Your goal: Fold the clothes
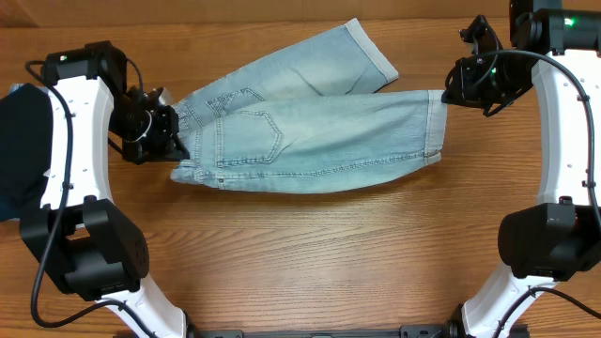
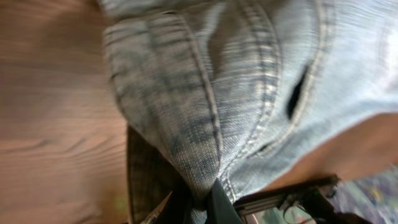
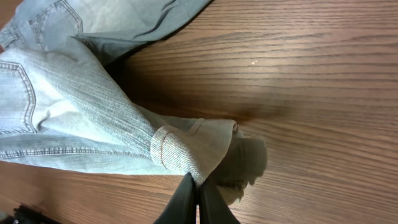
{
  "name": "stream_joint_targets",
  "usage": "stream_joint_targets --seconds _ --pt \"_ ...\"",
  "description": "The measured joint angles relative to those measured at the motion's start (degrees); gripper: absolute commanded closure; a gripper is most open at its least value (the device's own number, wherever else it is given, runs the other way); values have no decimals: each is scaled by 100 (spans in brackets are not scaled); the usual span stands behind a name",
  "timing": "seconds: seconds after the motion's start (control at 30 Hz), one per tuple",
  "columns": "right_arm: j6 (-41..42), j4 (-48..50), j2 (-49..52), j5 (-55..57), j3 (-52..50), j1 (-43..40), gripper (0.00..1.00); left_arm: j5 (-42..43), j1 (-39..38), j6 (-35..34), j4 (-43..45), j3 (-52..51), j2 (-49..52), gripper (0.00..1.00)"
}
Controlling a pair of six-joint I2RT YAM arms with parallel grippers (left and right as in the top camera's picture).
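Observation:
The pale light-blue denim shorts (image 1: 310, 131) lie across the middle of the wooden table, one leg folded over toward the other, back pocket up. My left gripper (image 1: 167, 127) is shut on the waistband end at the left; the left wrist view shows the denim (image 2: 205, 93) bunched into my jaws (image 2: 202, 205). My right gripper (image 1: 451, 92) is shut on the cuffed hem of the near leg at the right; the right wrist view shows the rolled cuff (image 3: 177, 149) pinched between the fingertips (image 3: 198, 193) and lifted high off the wood.
A dark garment (image 1: 19, 150) lies at the far left edge beside the left arm. The wooden table (image 1: 310, 253) stretches bare in front of the shorts.

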Motion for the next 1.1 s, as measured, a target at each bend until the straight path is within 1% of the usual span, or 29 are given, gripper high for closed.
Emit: stream_joint_targets --seconds 0.13,0.2,0.27,0.3,0.37,0.43,0.47,0.57,0.7,0.77,0.87,0.97,1.03,1.1 --pt "0 -26 -31 87 0 -28 96 391 -293 496 391 0 0 96" --pt "9 -208 -74 92 0 -101 96 463 -549 730 595 0 0 96" --pt "2 -422 -133 153 0 -245 96 516 -898 955 603 0 0 95" --pt "4 -457 -153 195 0 -315 96 516 -1137 1047 566 0 0 85" --pt "2 -457 -164 234 0 -422 96 437 -1381 1123 461 0 0 51" --pt "2 -455 -164 258 0 -496 96 289 -1534 1187 393 0 0 27" --pt "4 -455 -164 262 0 -507 96 232 -1530 1176 387 0 0 24" --pt "4 -431 -164 295 0 -509 96 192 -1508 1174 256 0 0 24" --pt "4 -409 -164 304 0 -511 96 168 -1508 1130 286 0 0 29" --pt "2 -407 -164 306 0 -511 96 -57 -1508 763 313 0 0 30" --pt "0 -409 -164 306 0 -511 96 -496 -1508 -81 326 -2 0 35" --pt "7 -404 -164 321 0 -511 96 -584 -1480 -507 437 -258 0 40" --pt "2 -400 -164 323 0 -511 96 -431 -1421 -678 761 -682 22 43" --pt "4 -398 -164 321 0 -511 96 -20 -1397 -824 1287 -1287 61 43"
